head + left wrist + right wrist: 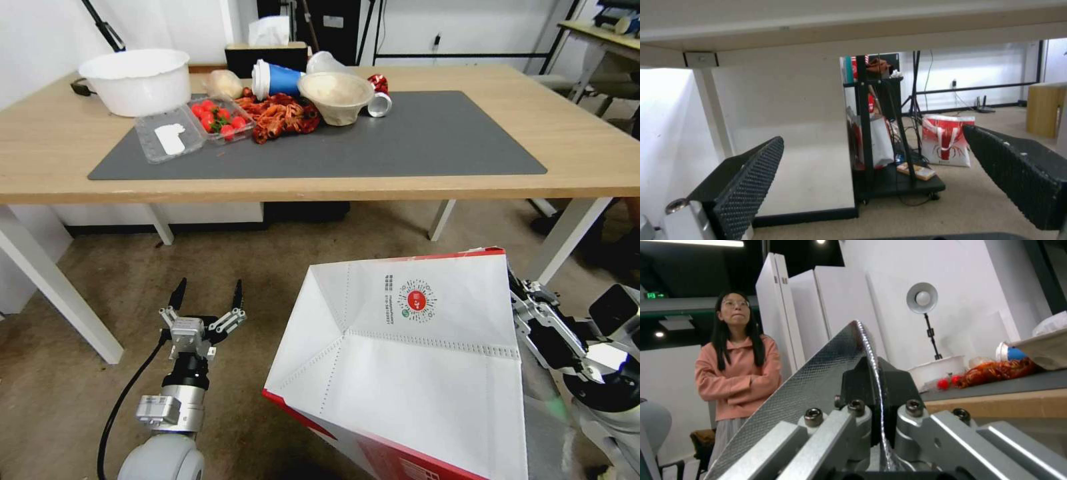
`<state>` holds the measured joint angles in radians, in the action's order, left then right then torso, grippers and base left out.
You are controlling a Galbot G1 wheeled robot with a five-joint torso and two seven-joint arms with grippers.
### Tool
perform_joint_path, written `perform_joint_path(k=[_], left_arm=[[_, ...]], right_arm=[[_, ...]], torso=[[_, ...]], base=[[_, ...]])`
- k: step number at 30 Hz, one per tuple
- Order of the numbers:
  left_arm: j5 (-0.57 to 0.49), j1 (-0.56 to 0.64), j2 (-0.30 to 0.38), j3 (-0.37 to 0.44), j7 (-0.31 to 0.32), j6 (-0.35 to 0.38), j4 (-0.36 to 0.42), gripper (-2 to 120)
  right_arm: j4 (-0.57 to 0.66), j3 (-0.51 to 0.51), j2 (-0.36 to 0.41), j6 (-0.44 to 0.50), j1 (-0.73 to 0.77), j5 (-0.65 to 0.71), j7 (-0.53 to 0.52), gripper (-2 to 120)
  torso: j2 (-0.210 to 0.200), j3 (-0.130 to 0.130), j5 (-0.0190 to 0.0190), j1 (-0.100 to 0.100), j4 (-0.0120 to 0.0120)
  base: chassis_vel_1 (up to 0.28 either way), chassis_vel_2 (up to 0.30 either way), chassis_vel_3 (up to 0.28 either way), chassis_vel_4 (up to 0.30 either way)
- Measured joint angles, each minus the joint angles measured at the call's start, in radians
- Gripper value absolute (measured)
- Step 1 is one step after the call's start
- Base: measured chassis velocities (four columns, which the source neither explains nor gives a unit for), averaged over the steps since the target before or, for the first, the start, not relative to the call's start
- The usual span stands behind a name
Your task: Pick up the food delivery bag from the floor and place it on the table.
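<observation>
Now my right gripper (876, 413) clamps the food delivery bag (413, 373) rim at 3 o'clock, lifting it below the table (587, 153); left gripper (207, 293) idles spread apart.

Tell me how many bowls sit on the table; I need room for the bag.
2. A white bowl stands on the bare wood at the table's far left corner; a beige bowl lies tipped at the mat's far edge. Clutter could hide more.

Left gripper (871, 180) fingers (746, 186) spread wide under table (853, 30); beyond, black rack (880, 133), possibly red-white bag (947, 140) on floor (960, 203).
</observation>
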<state>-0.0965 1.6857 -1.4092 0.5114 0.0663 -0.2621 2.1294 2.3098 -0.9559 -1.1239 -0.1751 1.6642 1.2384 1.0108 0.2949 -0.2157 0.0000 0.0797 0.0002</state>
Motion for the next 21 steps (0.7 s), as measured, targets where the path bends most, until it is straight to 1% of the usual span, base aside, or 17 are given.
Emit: perform_joint_path(k=[6, 9, 18, 21], left_arm=[[0.003, 0.004, 0.0, -0.001, 0.0, 0.0, 0.001, 100], [0.003, 0.005, 0.001, -0.001, 0.0, 0.0, 0.005, 100], [0.003, 0.006, 0.002, -0.001, 0.0, 0.0, 0.007, 100], [0.003, 0.006, 0.002, -0.001, 0.0, 0.0, 0.007, 100]], right_arm=[[0.0, -0.002, -0.001, 0.0, 0.001, -0.001, 0.004, 0], [0.001, -0.005, 0.0, -0.001, 0.004, -0.001, 0.009, 0], [0.002, -0.007, 0.0, -0.001, 0.004, -0.002, 0.011, 0], [0.004, -0.008, 0.0, -0.001, 0.004, -0.002, 0.012, 0]], torso=[[0.019, -0.014, 0.0, 0.006, 0.0], [0.037, -0.025, 0.0, 0.011, 0.0], [0.056, -0.039, 0.0, 0.017, 0.0], [0.069, -0.048, -0.0001, 0.021, 0.0]], base=[[0.0, 0.0, 0.0, 0.0], [0.0, 0.0, 0.0, 0.0], [0.0, 0.0, 0.0, 0.0], [0.0, 0.0, 0.0, 0.0]])
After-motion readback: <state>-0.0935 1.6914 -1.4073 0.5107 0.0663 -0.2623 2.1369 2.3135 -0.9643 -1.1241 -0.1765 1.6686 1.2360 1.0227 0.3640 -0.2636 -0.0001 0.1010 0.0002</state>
